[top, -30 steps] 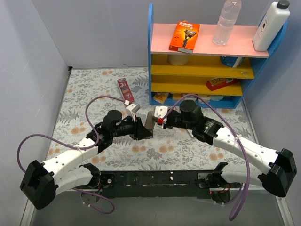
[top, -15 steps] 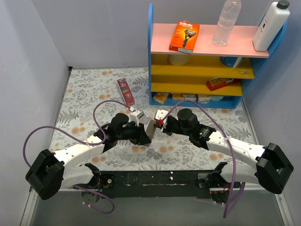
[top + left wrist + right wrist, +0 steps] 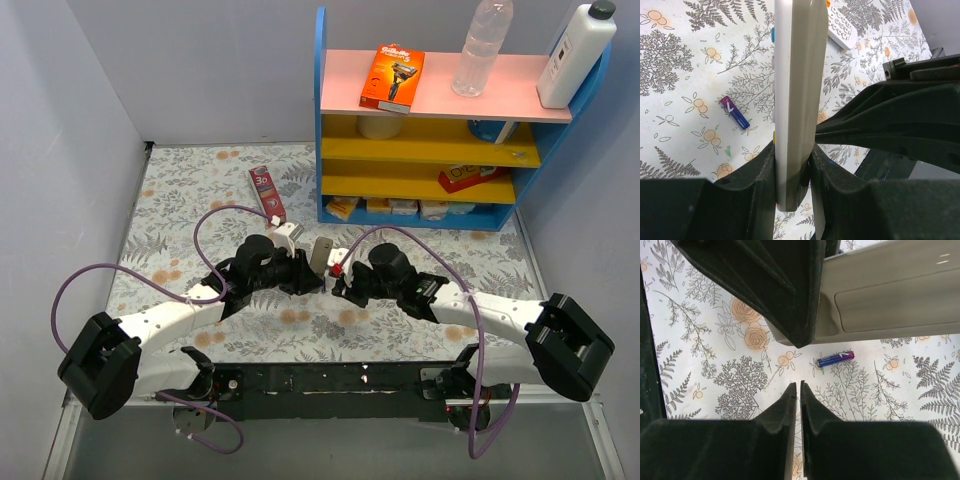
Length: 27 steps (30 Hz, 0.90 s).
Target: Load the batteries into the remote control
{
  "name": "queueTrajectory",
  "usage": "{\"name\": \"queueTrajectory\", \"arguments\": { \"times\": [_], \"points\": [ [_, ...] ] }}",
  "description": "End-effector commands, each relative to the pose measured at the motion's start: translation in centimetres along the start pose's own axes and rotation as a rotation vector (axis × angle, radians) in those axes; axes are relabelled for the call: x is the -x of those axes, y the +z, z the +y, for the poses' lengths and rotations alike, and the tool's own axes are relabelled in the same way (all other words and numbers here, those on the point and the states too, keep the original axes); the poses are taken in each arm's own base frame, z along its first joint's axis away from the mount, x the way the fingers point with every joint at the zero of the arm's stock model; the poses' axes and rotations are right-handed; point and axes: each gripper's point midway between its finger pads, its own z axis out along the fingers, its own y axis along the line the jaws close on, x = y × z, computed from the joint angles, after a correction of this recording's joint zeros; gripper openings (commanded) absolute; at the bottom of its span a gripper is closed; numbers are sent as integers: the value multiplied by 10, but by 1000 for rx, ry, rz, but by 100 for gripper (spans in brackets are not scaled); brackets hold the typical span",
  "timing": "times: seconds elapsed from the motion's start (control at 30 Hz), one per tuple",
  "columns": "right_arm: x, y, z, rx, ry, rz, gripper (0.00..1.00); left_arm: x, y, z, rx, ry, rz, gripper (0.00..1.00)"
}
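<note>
The remote control (image 3: 795,100) is a pale grey slab held edge-on and upright, with my left gripper (image 3: 794,150) shut on its lower end. From the top view the remote control (image 3: 321,255) stands between the two wrists. One of the batteries (image 3: 734,112), a slim blue-purple cylinder, lies flat on the floral table below the remote. In the right wrist view that battery (image 3: 836,358) rests just below the remote's back cover (image 3: 890,295). My right gripper (image 3: 800,385) is shut with nothing between its fingers. It hovers over the table a little short of the battery.
A white piece with buttons (image 3: 840,30) lies on the table beyond the remote. A red box (image 3: 267,193) lies at the back left. A blue shelf unit (image 3: 430,150) with a razor pack and bottles stands at the back right. Grey walls close in both sides.
My right gripper has shut and dropped away from the remote toward the table. The left arm has shifted slightly, still holding the remote.
</note>
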Motion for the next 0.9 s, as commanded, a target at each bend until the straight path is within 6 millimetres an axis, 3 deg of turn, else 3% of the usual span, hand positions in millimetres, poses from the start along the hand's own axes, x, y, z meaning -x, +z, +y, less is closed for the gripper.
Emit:
{"name": "queueTrajectory", "arguments": {
  "times": [0.0, 0.07, 0.1, 0.2, 0.3, 0.73, 0.87],
  "points": [
    [31, -8, -14, -75, -15, -98, 20, 17, -1, -5, -3, 34, -47, 0],
    [46, -19, -25, -144, -51, -141, 34, 16, -4, -6, -5, 34, -45, 0],
    [51, -23, -28, -164, -70, -156, 48, 15, -5, -6, -5, 33, -43, 0],
    [72, -35, -39, -224, -138, -205, 64, 15, -7, -10, -20, 40, -35, 0],
    [87, -40, -46, -251, -193, -228, 72, 17, -10, -15, -40, 48, -36, 0],
    [121, -32, -47, -202, -274, -300, 74, 25, -16, -26, -58, 72, -30, 0],
    [123, -29, -46, -180, -279, -296, 72, 28, -16, -29, -63, 80, -37, 0]
  ]
}}
